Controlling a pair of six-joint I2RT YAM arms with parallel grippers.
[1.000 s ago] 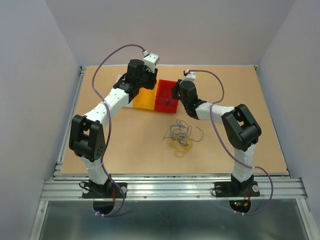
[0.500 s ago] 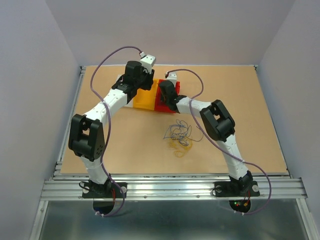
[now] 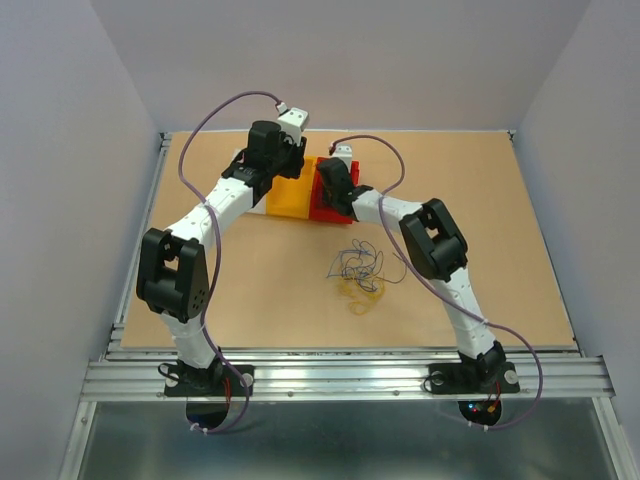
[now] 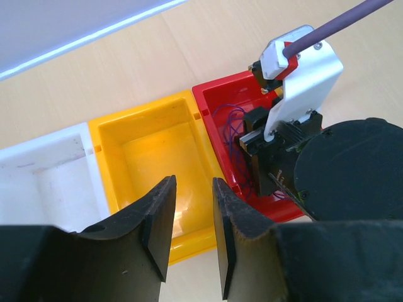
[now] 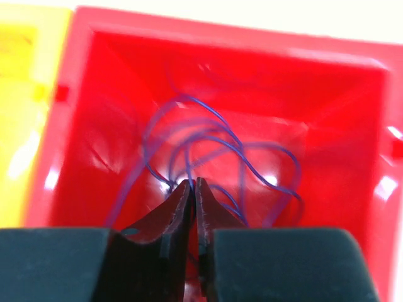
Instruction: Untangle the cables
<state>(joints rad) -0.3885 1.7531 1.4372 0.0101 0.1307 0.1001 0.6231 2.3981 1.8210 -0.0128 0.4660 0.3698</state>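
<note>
Right gripper [image 5: 193, 182] is down inside the red bin [image 5: 352, 126]; jaws nearly together, only a thin slit shows, can't tell if a strand is pinched; blue-purple wires [image 5: 214, 135] loop on the bin floor just ahead of its tips. Left gripper [image 4: 192, 182] hangs over the yellow bin [image 4: 104, 163], fingers apart, nothing between; the other cables [image 3: 358, 272] — a dark and yellow tangle — lie on the table [image 3: 480, 200] nearer the robot than the right gripper, well apart.
</note>
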